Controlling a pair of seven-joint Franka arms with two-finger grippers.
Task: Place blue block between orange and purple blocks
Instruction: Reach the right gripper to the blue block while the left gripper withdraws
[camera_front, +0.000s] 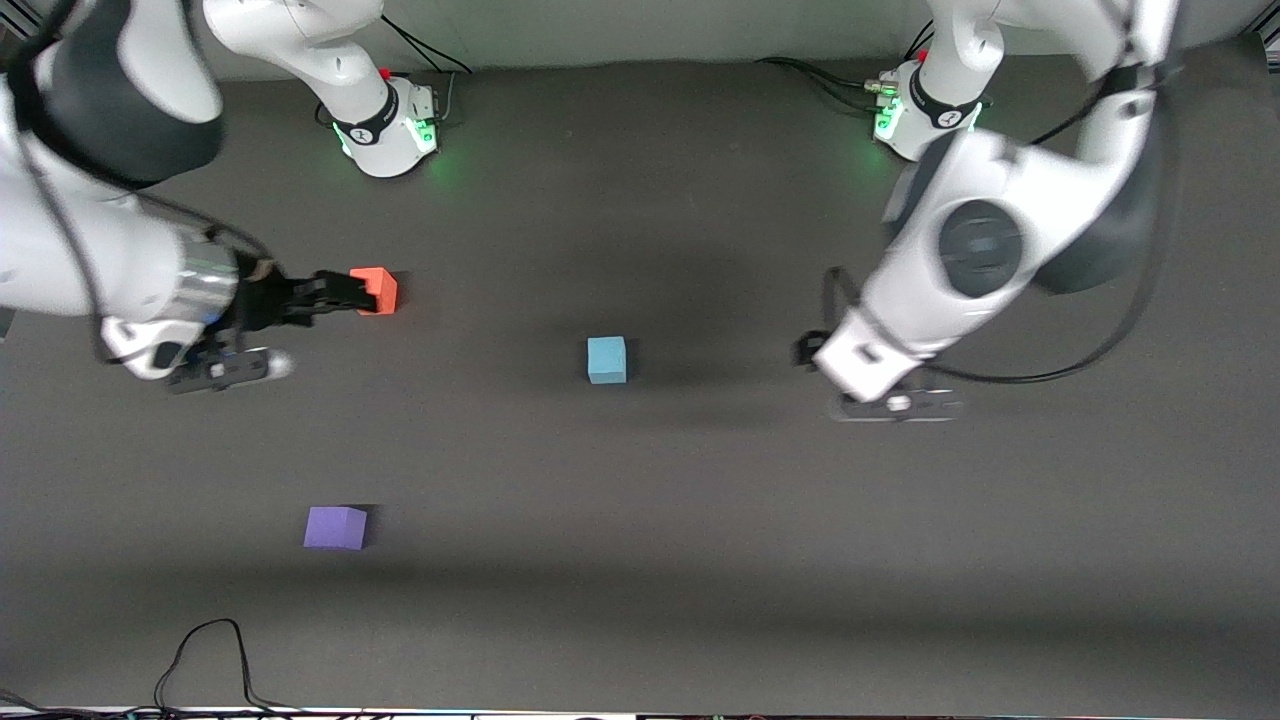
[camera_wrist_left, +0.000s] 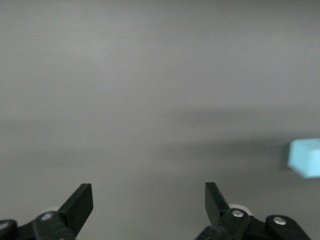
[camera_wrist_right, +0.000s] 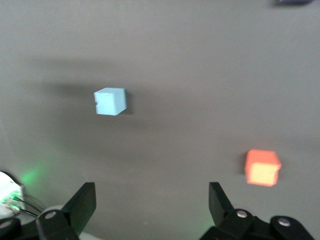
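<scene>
Counter (camera_front: 700, 500) covered in dark grey matt sheet, faintly textured, no gloss seen. Blue block (camera_front: 607, 360), orange block (camera_front: 378, 290), purple block (camera_front: 335, 528) finished matt, foam-like, edges soft. Arm shells moulded in glossy white plastic; joint covers black. Fingers (camera_wrist_left: 80, 202) made of matt black plastic, screws bright metal.

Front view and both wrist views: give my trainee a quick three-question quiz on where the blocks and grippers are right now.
1. True or false: the blue block already sits between the orange block and the purple block.
2. Which block lies nearest the front camera?
3. Multiple choice: the right gripper and left gripper are A) both open and empty, B) both shut on blocks, C) one holding the blue block.

Key: 1 false, it lies off toward the left arm's end; 2 purple; 3 A.
</scene>
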